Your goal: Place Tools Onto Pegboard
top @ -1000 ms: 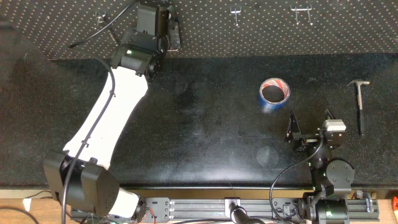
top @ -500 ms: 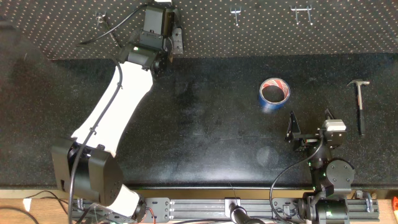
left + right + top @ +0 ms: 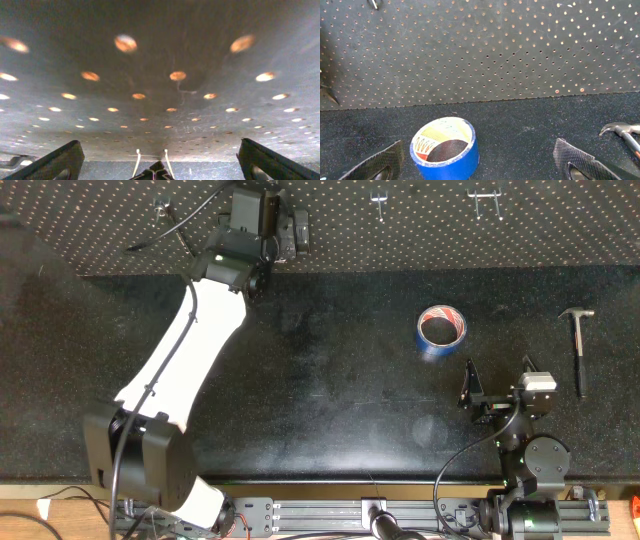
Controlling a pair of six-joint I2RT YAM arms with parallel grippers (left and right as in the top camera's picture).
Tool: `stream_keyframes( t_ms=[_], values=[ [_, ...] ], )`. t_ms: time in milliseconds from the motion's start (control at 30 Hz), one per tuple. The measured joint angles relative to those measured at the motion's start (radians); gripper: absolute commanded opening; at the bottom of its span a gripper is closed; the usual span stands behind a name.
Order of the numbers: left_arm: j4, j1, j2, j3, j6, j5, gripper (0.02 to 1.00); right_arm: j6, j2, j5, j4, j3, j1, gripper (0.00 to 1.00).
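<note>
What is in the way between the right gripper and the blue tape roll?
Nothing I can see. The right gripper is open on the near side of the blue tape roll, and just bare black tabletop lies between them. The hammer lies off to the side.

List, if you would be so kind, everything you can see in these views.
Pegboard: one, black, along the table's far edge.
Hooks: at least three, silver, spaced across the pegboard.
Tape roll: one, blue, on the table right of centre.
Hammer: one, dark handle, silver head, lying at the table's right side.
Table: one, black.
Left end effector: one, black, open, close to the pegboard.
Right end effector: one, black, open, near its base, facing the tape roll.
</note>
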Motion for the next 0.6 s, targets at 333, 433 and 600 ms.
stream_keyframes(
  t_ms=[333,433,600],
  values=[
    [0.117,0.002,-0.356,-0.304,-0.001,0.000,0.996,0.000,-0.001,0.000,0.000,0.000,0.000,0.976],
    [0.344,0.085,-0.632,-0.669,0.000,0.049,0.996,0.000,0.000,0.000,0.000,0.000,0.000,0.976],
    [0.481,0.226,-1.027,-1.061,-0.001,0.102,0.996,0.000,-0.001,0.000,0.000,0.000,0.000,0.976]
  ],
)
